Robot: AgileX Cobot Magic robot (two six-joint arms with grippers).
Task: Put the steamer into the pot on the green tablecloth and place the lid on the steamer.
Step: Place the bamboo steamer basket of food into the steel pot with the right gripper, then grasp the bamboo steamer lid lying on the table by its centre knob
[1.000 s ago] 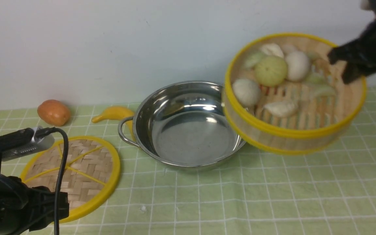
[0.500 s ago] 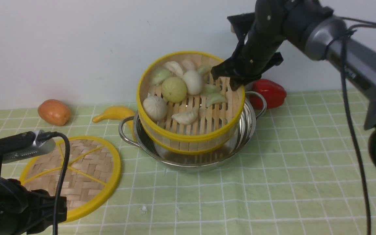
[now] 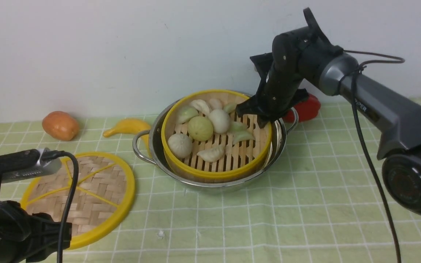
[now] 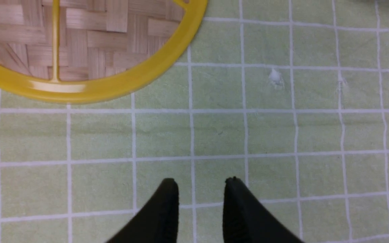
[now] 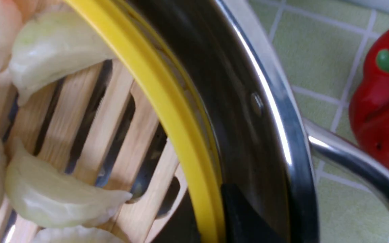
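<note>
The steamer (image 3: 228, 160), a bamboo basket with yellow rims holding toy buns and dumplings, sits inside the steel pot (image 3: 154, 142) on the green tablecloth (image 3: 305, 204). My right gripper (image 3: 260, 118) is shut on the steamer's far right rim. The right wrist view shows one finger inside and one outside the yellow rim (image 5: 147, 91), next to the pot wall (image 5: 268, 101). The lid (image 3: 86, 182), a flat woven disc with yellow spokes, lies on the cloth left of the pot. My left gripper (image 4: 201, 184) hovers open over bare cloth near the lid's edge (image 4: 89, 89).
A red pepper (image 3: 307, 107) lies just behind the pot's right handle. A yellow banana (image 3: 126, 127) and an orange-brown fruit (image 3: 60, 125) lie at the back left. A white wall closes the far side.
My right arm carried the steamer from high at the right leftwards and down into the pot, where it now sits level. The left arm has hardly moved.
</note>
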